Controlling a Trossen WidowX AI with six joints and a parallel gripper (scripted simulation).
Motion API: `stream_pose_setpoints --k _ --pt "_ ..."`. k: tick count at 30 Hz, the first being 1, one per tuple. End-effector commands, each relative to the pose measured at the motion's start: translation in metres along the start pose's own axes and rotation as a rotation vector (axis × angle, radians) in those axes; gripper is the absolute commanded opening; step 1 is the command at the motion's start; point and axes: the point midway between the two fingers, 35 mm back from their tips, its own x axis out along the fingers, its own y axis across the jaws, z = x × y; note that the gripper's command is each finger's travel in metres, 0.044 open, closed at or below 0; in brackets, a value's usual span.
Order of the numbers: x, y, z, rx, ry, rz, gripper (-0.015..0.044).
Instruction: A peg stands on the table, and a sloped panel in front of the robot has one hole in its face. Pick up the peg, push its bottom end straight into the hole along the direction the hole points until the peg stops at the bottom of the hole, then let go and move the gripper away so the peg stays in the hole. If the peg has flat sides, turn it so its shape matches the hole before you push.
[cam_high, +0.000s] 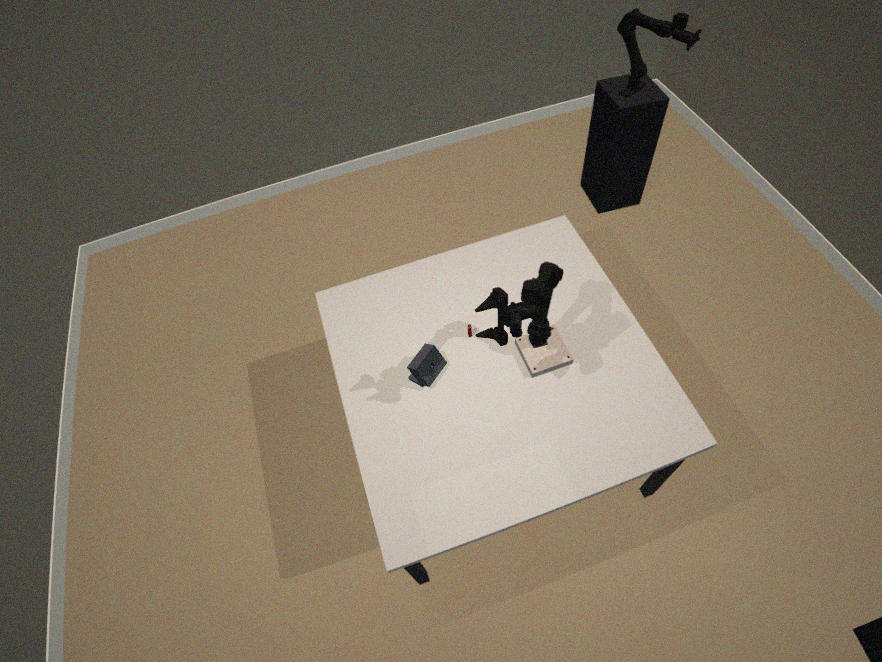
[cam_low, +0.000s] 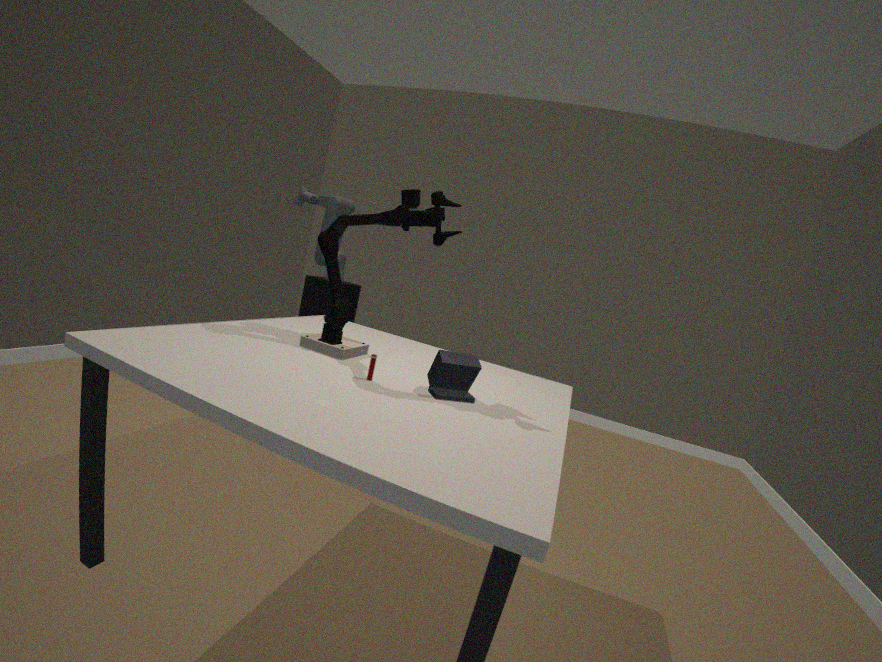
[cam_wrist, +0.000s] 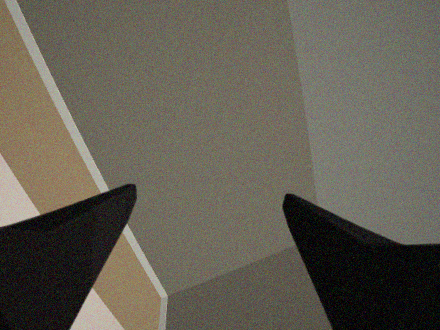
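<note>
A small red peg (cam_high: 469, 330) (cam_low: 371, 367) stands upright on the table, between the arm's base and the panel block. The dark blue-grey sloped panel block (cam_high: 428, 366) (cam_low: 454, 373) stands farther out from the base. Its hole (cam_high: 432, 365) is a small dark spot in the top view; its shape is too small to tell. My gripper (cam_high: 476, 322) (cam_low: 461, 218) (cam_wrist: 212, 196) is open and empty, high above the table, with its fingers pointing roughly level. In the wrist view only walls, floor and a bit of table show; peg and panel are out of that view.
The white table (cam_high: 534, 441) (cam_low: 284, 399) carries the arm's pale base plate (cam_high: 552, 363) (cam_low: 333, 347). A second arm on a dark pedestal (cam_high: 619, 149) (cam_low: 313, 295) stands beyond the table edge. Shadows of the arm fall across the table and panel area.
</note>
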Motion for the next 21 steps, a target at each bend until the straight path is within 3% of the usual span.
stream_pose_setpoints --k 1,21 --pt "0.011 0.015 -0.01 -0.019 0.03 0.035 0.044" --pt "0.051 0.077 -0.083 -0.074 0.205 0.211 0.044"
